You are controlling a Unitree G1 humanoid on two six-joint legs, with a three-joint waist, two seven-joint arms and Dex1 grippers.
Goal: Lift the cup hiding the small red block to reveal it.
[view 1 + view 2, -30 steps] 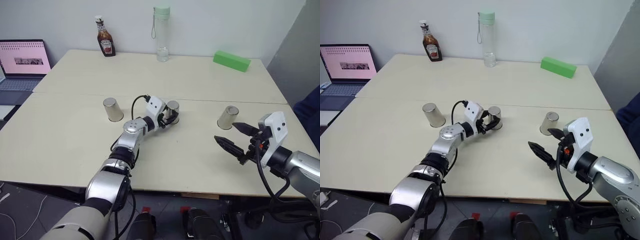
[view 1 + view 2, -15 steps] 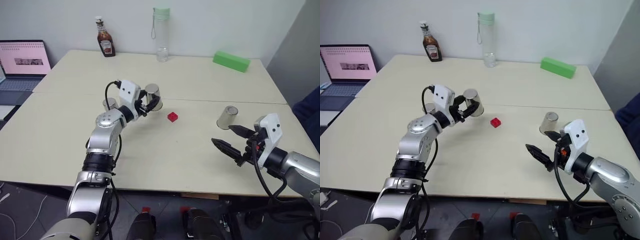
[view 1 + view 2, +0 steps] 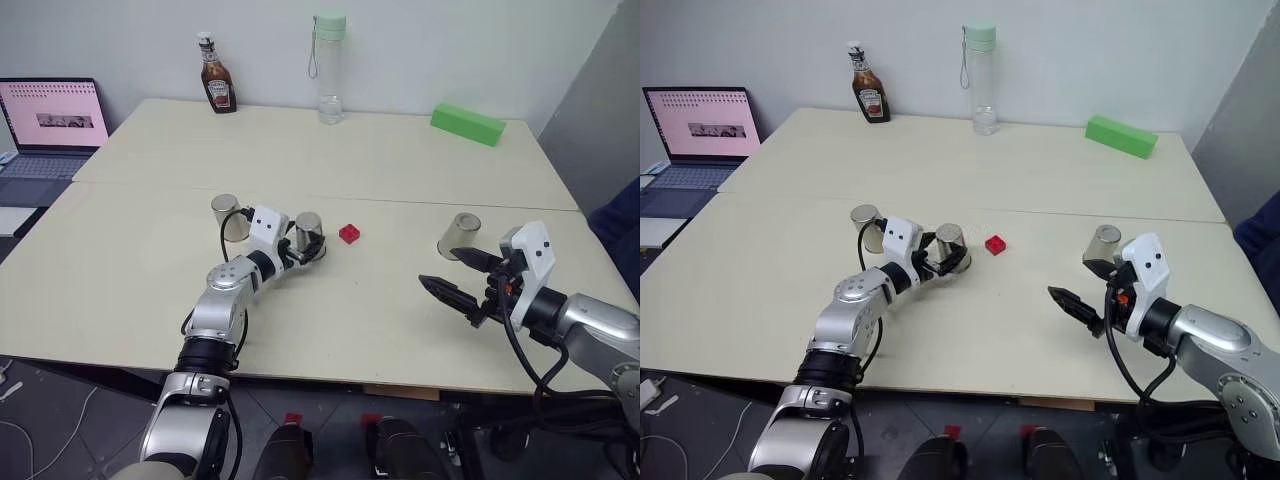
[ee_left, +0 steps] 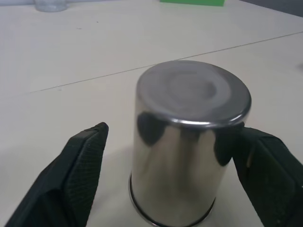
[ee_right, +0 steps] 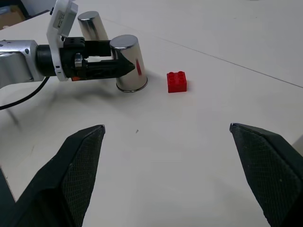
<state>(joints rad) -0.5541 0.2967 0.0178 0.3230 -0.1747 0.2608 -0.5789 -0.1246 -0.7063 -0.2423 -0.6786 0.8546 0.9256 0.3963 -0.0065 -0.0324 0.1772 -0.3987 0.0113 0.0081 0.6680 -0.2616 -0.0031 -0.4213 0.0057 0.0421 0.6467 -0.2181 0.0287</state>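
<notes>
Laptop (image 3: 50,125) at the far left edge of a pale table (image 3: 300,310), screen lit. Ketchup bottle (image 3: 214,75) and clear water bottle (image 3: 328,68) stand along the back. Moving right across the middle, one upturned steel cup (image 3: 226,217) stands mouth down. Just beside it is the cup (image 3: 309,236) of the task, also mouth down on the table, with the left gripper (image 3: 300,247) around it. The wrist view shows its two black fingers (image 4: 78,175) spread wide on either side of the cup with gaps showing, so nothing is gripped. Just to the right of that cup lies the small red block (image 3: 348,234), uncovered and in plain sight. Farther right stands a third cup (image 3: 459,235), and near it the right gripper (image 3: 455,278) hovers with jaws wide apart, empty. A long green block (image 3: 467,124) lies at the back right.

The cup looks light, rigid and smooth; polished metal would likely slip, so a squeeze across its mid wall seems the safest hold
</notes>
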